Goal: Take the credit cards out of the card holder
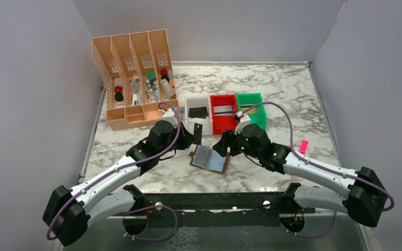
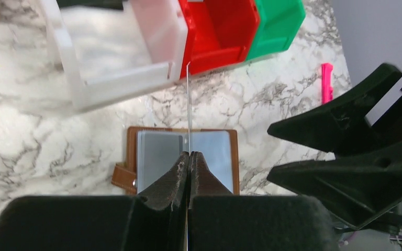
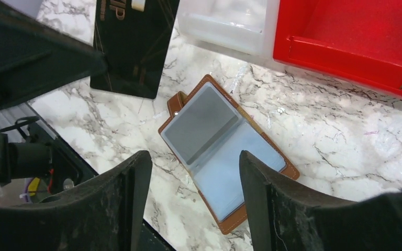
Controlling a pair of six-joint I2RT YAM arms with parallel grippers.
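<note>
L fingers (image 2: 182, 170) pinch a dark card (image 3: 131, 47) upright, long axis pointing up-frame at white bin (image 2: 120, 83). Card holder (image 1: 209, 158) lies open mid-frame on bench, R fingers (image 3: 136, 183) wide above it.

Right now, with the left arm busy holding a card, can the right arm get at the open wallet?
Probably yes: the right gripper hangs open above the wallet, nothing between them; the left gripper, shut on the card, stands aside.

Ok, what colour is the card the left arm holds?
The card is black with pale markings; best seen in the right wrist view.
</note>
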